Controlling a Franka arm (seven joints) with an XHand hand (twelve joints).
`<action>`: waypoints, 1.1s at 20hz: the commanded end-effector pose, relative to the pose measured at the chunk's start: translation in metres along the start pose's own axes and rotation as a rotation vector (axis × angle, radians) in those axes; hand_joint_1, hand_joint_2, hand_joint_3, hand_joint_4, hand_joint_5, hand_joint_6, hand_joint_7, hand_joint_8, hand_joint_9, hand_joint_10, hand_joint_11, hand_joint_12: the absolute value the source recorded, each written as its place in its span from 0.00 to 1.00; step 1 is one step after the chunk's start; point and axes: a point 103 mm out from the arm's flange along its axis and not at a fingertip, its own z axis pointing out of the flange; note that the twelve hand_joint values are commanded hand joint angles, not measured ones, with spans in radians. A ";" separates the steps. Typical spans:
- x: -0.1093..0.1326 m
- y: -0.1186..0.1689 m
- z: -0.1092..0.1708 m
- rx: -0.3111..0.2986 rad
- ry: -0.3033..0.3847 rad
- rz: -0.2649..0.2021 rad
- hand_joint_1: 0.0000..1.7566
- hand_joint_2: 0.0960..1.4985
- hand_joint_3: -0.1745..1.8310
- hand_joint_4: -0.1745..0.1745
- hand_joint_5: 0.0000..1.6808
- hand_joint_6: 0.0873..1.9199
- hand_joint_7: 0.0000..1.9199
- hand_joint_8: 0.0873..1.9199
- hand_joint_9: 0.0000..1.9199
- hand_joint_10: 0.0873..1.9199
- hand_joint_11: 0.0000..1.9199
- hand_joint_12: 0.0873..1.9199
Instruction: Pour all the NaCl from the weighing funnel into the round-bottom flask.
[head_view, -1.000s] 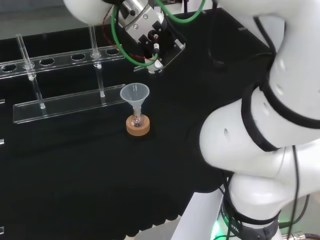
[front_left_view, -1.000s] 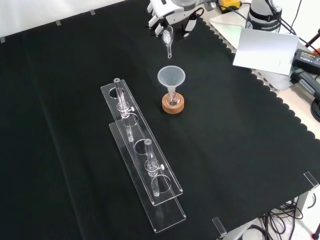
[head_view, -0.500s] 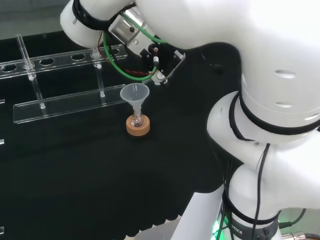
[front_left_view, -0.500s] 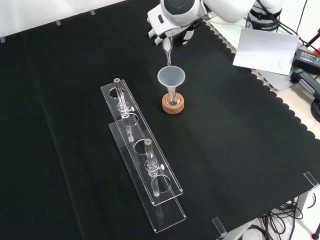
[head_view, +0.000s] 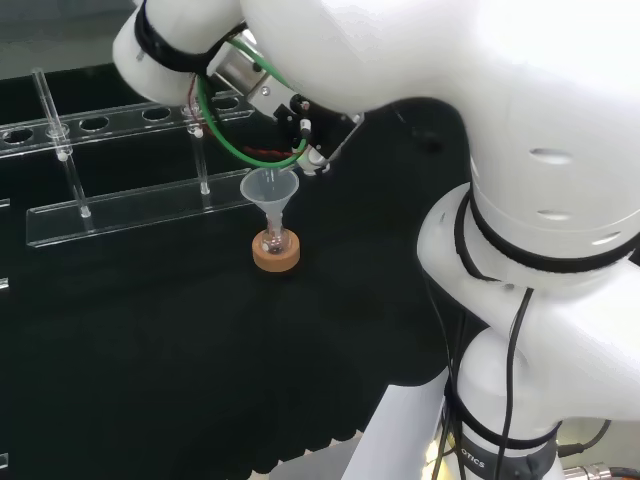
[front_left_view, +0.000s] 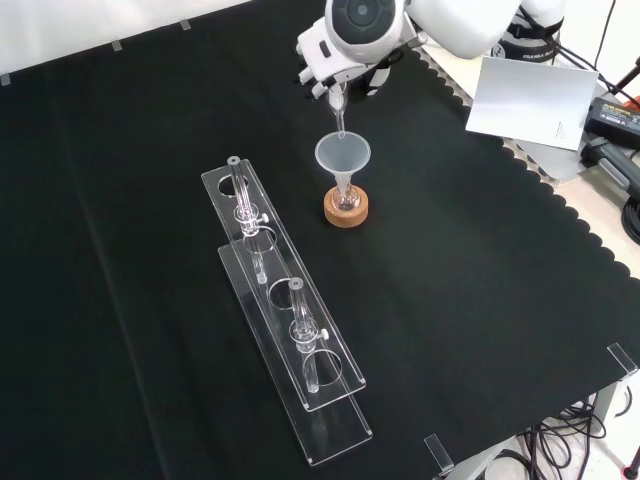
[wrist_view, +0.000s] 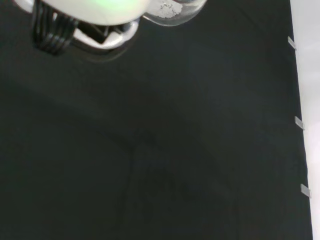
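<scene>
The head view looks from behind and above the arm's base, over its white links (head_view: 520, 200), down across the bench (head_view: 150, 330) toward the rack (head_view: 130, 205) at the far left. The front view looks down from the head view's left and farther off, taking in most of the cloth; both share the funnel (front_left_view: 343, 155), its cork stand (front_left_view: 346, 209) and the rack (front_left_view: 280, 330). The wrist view sits close under the hand (wrist_view: 90, 15), facing bare cloth (wrist_view: 150, 150) and its edge.
</scene>
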 end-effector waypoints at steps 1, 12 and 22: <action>0.015 -0.001 -0.011 -0.002 -0.057 -0.018 0.66 0.38 0.38 1.00 0.86 0.12 0.47 0.26 0.68 0.00 0.57 0.43; 0.022 -0.003 -0.016 -0.017 -0.154 -0.012 0.66 0.38 0.38 1.00 0.86 0.12 0.46 0.26 0.68 0.00 0.57 0.43; 0.019 -0.006 -0.020 -0.040 -0.249 0.003 0.66 0.38 0.39 1.00 0.86 0.12 0.46 0.26 0.68 0.00 0.57 0.43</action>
